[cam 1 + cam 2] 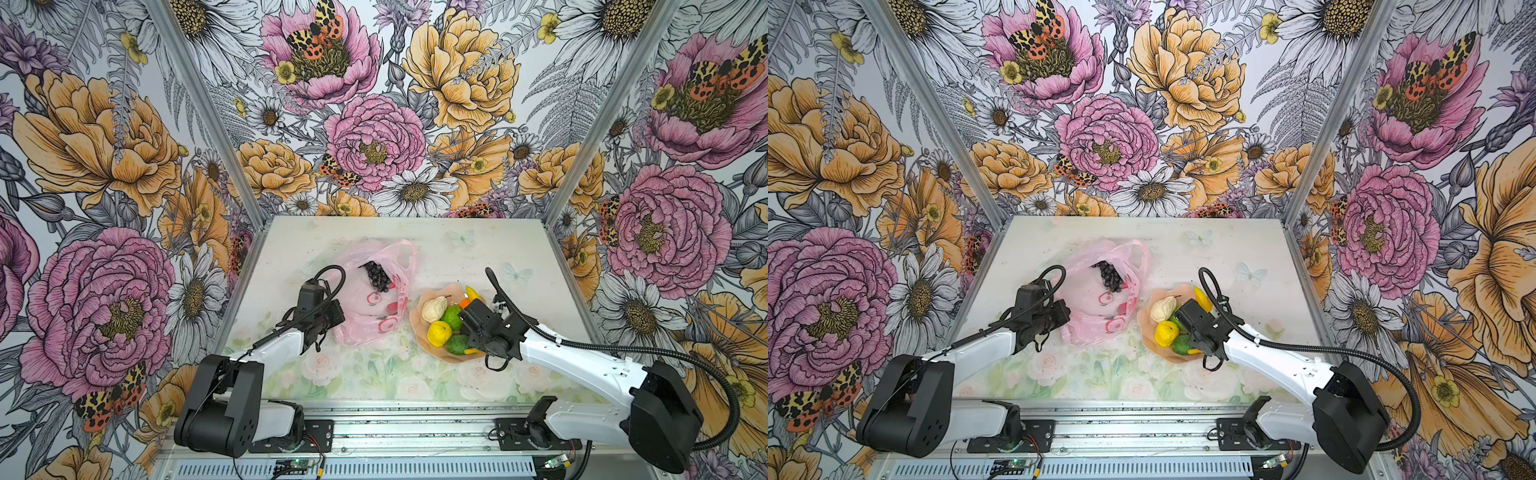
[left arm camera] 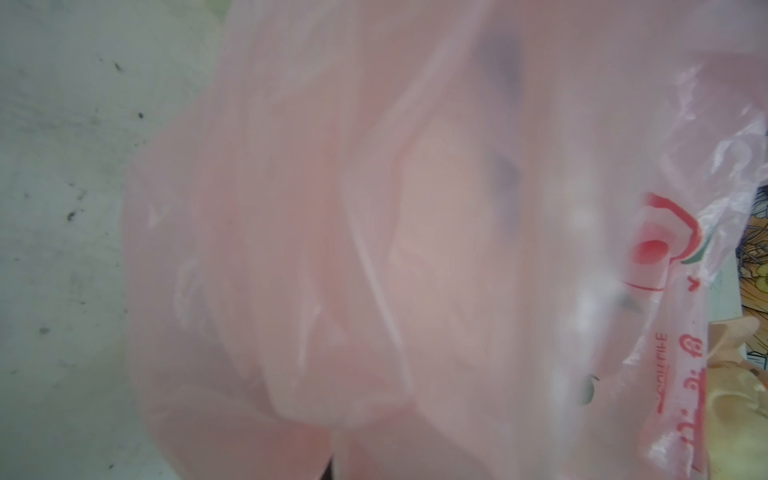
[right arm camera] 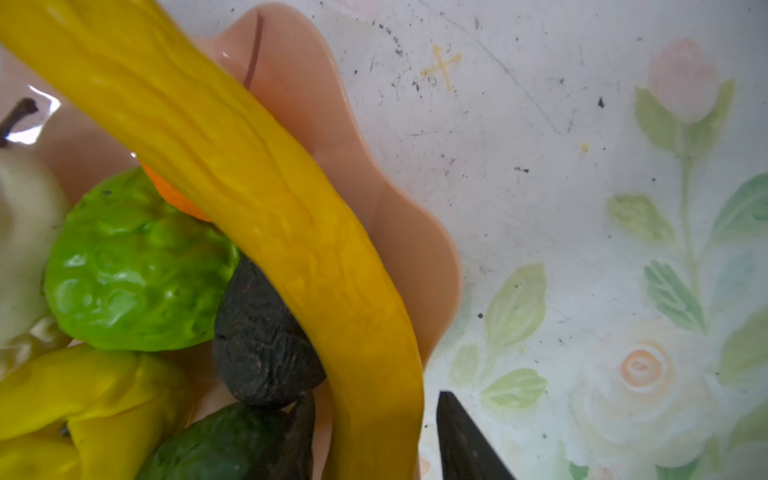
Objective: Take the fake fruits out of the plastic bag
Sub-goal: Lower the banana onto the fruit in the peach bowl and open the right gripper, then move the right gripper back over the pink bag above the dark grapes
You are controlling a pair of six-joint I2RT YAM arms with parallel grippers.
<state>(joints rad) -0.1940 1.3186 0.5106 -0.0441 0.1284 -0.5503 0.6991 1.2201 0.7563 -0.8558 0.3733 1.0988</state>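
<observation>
Nearest my top camera sit the left arm's shoulder block (image 1: 216, 409) and the right arm's shoulder block (image 1: 660, 411), the biggest things in shot. Beyond them the table (image 1: 478, 249) carries everything that matters.

Next in size, the plastic bag (image 1: 361, 328) lies left of centre, its mouth turned toward the far wall. The left gripper (image 1: 334, 324) is at the bag's near-left edge with jaws together. In the left wrist view pink film fills the shot and hides the fingers, so I judge it is pinching a fold of the bag.

Just right of the bag, the plate (image 1: 417, 328) already carries a heap of fake fruits (image 1: 439, 333), and the banana (image 3: 249, 187) lies along its outer rim. The right gripper (image 1: 471, 322) hangs over that side of the plate, jaws apart. In the right wrist view one fingertip (image 3: 461, 440) stands just beside the banana's end with a sliver of table between, so nothing is clamped.

Smallest is the grape bunch (image 1: 376, 276), and my next move turns on it. It sits in the bag's open mouth, to the left of the right gripper and farther back, with the bag's right-hand wall between them. In both top views its long axis runs from far-left to near-right. The left gripper is nearer but occupied, so I judge the right arm must reach across and close over the bunch's short width.
</observation>
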